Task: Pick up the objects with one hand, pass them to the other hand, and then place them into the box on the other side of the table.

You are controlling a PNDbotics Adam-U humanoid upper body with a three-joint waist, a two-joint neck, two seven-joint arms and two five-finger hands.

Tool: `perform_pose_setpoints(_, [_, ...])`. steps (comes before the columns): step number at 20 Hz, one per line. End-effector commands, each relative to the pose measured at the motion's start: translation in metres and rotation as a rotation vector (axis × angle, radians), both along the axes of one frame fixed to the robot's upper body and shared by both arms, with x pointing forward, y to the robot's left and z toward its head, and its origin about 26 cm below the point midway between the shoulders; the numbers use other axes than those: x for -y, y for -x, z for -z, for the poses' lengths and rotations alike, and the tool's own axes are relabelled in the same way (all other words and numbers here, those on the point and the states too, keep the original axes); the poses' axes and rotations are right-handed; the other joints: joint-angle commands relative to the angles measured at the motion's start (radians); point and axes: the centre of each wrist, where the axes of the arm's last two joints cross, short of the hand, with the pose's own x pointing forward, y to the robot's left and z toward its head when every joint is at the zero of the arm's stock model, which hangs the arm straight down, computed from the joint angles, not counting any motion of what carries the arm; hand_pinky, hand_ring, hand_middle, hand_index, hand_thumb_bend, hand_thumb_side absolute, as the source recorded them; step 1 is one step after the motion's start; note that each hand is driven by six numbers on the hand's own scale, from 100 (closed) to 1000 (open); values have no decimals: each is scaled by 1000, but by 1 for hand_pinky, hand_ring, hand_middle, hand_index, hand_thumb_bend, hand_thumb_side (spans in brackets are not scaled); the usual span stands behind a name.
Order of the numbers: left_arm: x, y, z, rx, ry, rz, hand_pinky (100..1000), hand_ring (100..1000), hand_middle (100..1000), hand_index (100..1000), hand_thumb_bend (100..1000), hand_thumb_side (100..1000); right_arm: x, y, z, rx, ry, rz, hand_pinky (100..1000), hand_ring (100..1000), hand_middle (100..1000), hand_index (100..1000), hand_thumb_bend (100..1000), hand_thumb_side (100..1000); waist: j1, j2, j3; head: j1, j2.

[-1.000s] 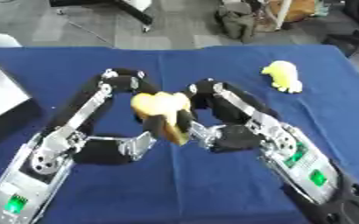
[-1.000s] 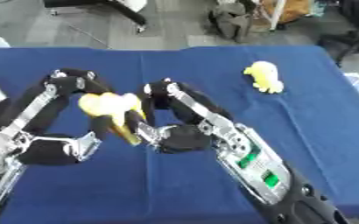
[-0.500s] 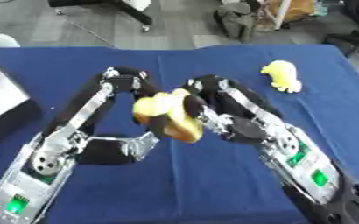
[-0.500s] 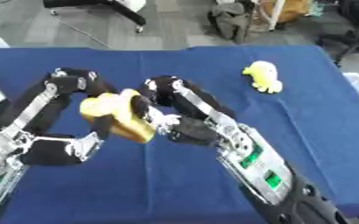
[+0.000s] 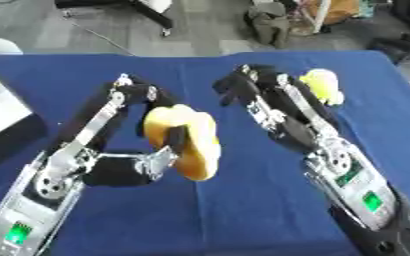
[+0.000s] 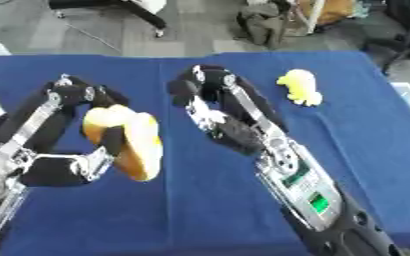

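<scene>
Left hand point(image 5: 169, 145) fingers grip the bread point(image 5: 187, 140); right hand point(image 5: 235, 90), fingers unclear, apart. We should carry level toward the left box point(image 5: 3, 117).

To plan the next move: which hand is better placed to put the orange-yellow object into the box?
Left. The left hand holds the orange-yellow object, and the box lies on its side; the right hand holds nothing.

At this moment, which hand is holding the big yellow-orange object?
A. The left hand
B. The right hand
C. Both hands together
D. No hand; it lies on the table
A: the left hand has its fingers curled round the yellow-orange object, while the right hand is apart from it and holds nothing.
</scene>
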Motion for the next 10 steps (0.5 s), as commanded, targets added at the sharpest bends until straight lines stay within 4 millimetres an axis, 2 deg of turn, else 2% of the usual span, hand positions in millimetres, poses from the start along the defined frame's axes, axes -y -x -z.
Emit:
perform_pose_setpoints(1, [-3,-2,-4,7,25,-25,686,239,146,298,100,357,2,1,-9,62,-41,52,615,732,576,528,100,604,2,-13,-2,6,-3])
perform_pose_setpoints(4, [-8,-6,-4,8,40,-68,685,240,147,298,100,350,5,-1,-12,112,-75,95,616,728,576,534,100,579,2,-13,-4,38,-3])
perform_pose_setpoints(7, [-25,-13,-10,33,63,-171,677,243,152,300,100,309,11,-2,-12,140,-90,136,617,726,575,536,100,570,5,-14,-6,156,-3])
perform_pose_setpoints(8, [-35,-16,-14,56,65,-222,666,245,155,301,100,237,14,-2,-11,139,-89,152,616,727,575,536,100,583,6,-14,-7,200,-3])
perform_pose_setpoints(10, [-61,-22,-28,125,50,-362,656,246,156,301,100,179,19,-2,-8,127,-86,188,616,728,574,534,100,603,8,-12,-9,289,-3])
